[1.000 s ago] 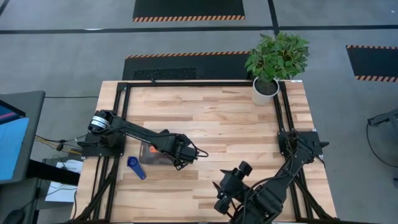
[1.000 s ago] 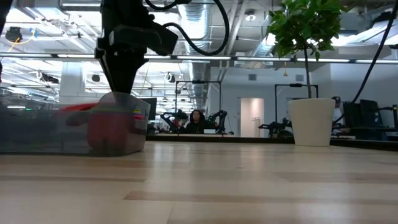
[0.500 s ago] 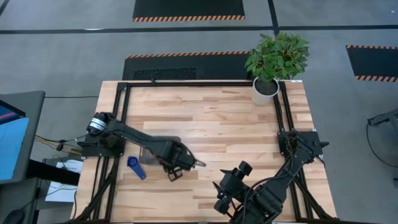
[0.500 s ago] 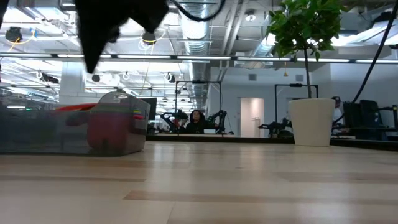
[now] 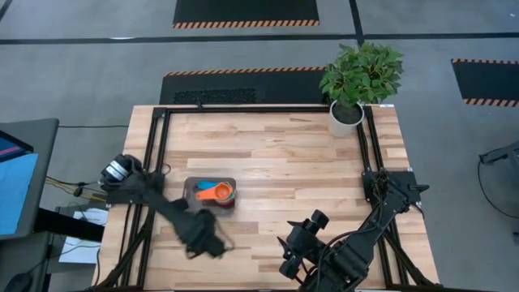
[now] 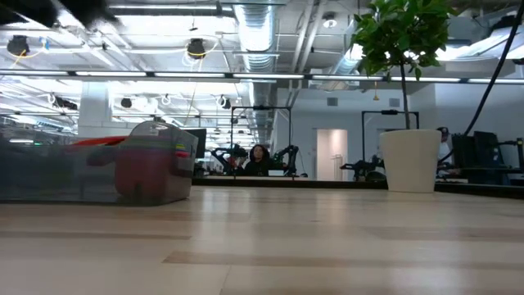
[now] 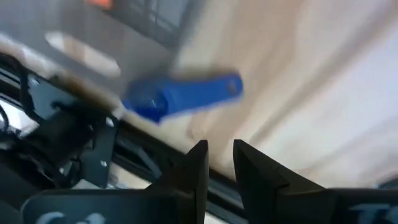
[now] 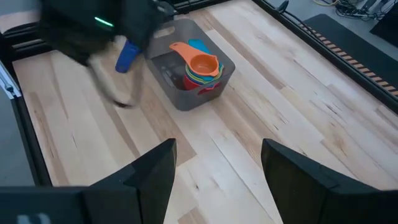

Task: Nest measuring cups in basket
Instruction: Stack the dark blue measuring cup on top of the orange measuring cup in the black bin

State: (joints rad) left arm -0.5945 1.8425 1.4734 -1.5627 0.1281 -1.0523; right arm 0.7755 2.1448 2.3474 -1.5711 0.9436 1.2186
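Note:
The dark grey basket [image 5: 188,185] [image 8: 186,96] [image 6: 49,172] stands on the table's left half. It holds a nested stack of cups, with the orange cup [image 5: 220,193] [image 8: 202,62] on top and light blue, green and red ones beneath it. The dark blue cup [image 7: 180,98] [image 8: 129,56] lies on the table by the basket's near-left side; in the high view my left arm hides it. My left gripper [image 5: 207,243] [image 7: 219,158] is blurred, near the table's near edge, with a narrow gap between its fingers and nothing held. My right gripper [image 5: 296,247] [image 8: 217,162] waits open at the near edge.
A white plant pot [image 5: 346,115] [image 6: 409,160] with a leafy plant stands at the far right corner. A black frame runs around the table. Bare wood lies between the basket and the pot. A person sits far off in the room beyond the table.
My left gripper has drawn away from above the basket and swept toward the table's near edge and somewhat left, rising out of the low view. The orange cup, once under the gripper, now shows on top of the stack in the basket. The basket has stayed put.

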